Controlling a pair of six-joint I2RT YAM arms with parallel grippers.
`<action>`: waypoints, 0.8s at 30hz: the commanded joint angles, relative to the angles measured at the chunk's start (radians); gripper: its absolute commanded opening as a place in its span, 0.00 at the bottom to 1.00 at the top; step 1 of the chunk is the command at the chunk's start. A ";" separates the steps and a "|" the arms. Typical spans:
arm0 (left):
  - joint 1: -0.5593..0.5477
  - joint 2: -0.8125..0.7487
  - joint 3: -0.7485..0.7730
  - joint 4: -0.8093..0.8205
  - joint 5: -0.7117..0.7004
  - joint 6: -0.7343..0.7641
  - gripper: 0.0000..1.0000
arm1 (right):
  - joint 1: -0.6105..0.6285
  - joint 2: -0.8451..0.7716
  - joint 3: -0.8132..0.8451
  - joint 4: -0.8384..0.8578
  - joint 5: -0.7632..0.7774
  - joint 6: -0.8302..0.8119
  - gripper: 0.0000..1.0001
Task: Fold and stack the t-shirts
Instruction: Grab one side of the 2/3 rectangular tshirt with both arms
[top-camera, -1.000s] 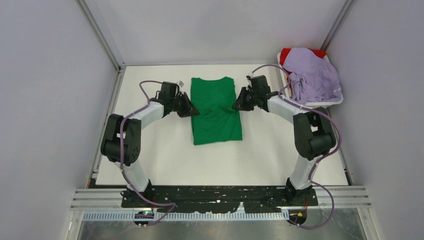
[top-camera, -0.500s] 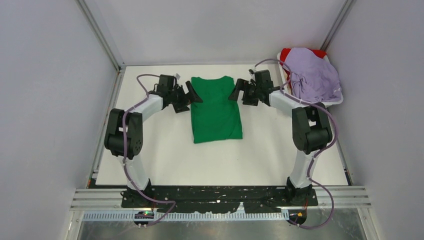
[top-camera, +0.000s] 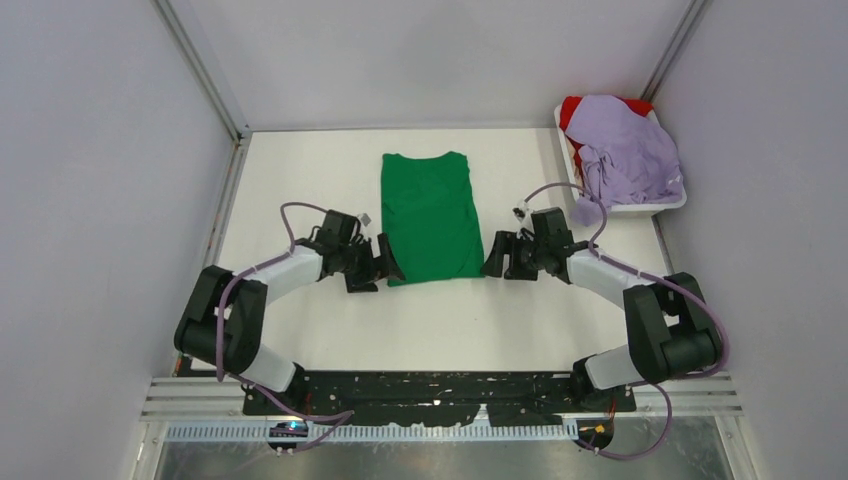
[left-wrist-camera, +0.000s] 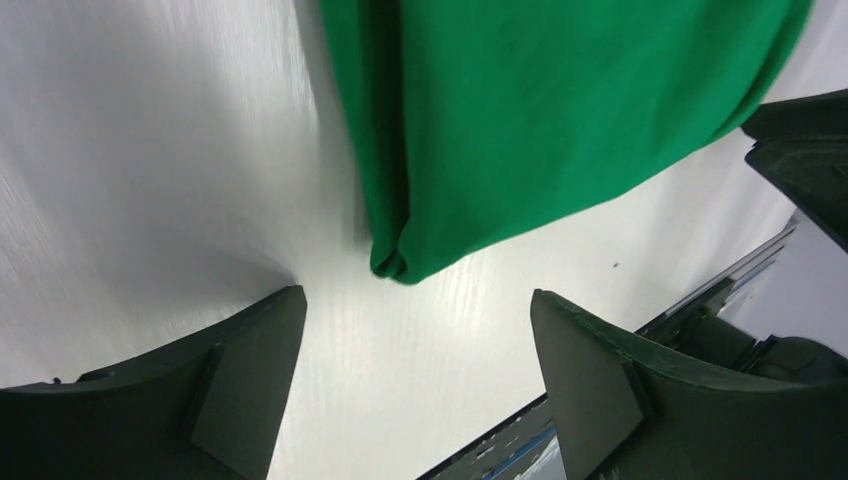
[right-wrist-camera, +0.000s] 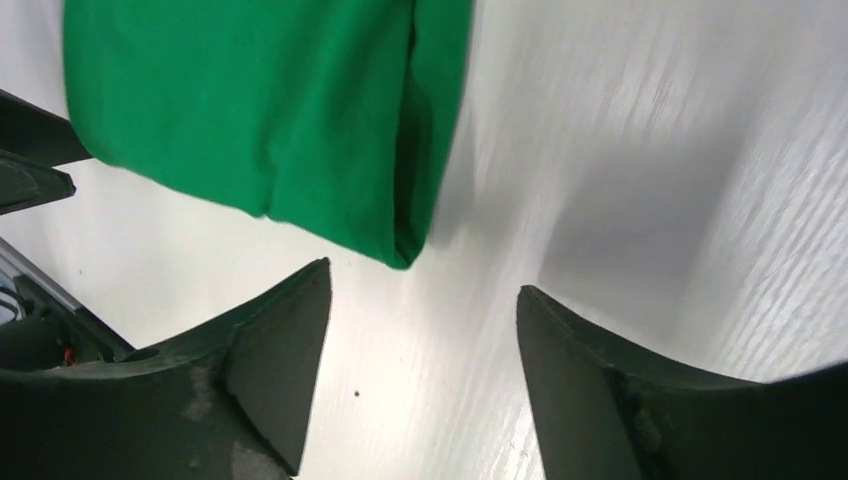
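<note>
Close to the robot, the left gripper (left-wrist-camera: 415, 310) sits low over the white desk (top-camera: 440, 330) with its two fingers spread wide and nothing between them. The right gripper (right-wrist-camera: 422, 285) is the same, spread wide and holding nothing. Each one points at a near corner of the green t-shirt (top-camera: 430, 215), one on each side, very close to it but not touching. The green shirt lies flat in the middle of the desk as a long strip, with its sides tucked in and its neck at the far end. It looks half folded, so the next job is probably to bring the near end up to the neck. The cloth looks soft, thin and light, so it will flop and bend and could slide out of a weak pinch. The best place to grab is right at those two near corners, catching all the layers at once. Far off on the right, the lavender t-shirt (top-camera: 625, 150) lies bunched on top of the red t-shirt (top-camera: 572, 108) in a white tray (top-camera: 640, 207), both waiting.
</note>
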 joint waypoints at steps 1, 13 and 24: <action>-0.023 0.004 -0.022 0.045 0.008 0.015 0.83 | 0.020 -0.020 -0.044 0.105 -0.066 -0.038 0.69; -0.048 0.167 0.020 0.135 0.012 0.008 0.38 | 0.033 0.122 -0.016 0.222 -0.109 -0.021 0.50; -0.047 0.087 -0.023 0.083 -0.059 0.001 0.00 | 0.071 0.103 0.000 0.035 -0.066 -0.042 0.05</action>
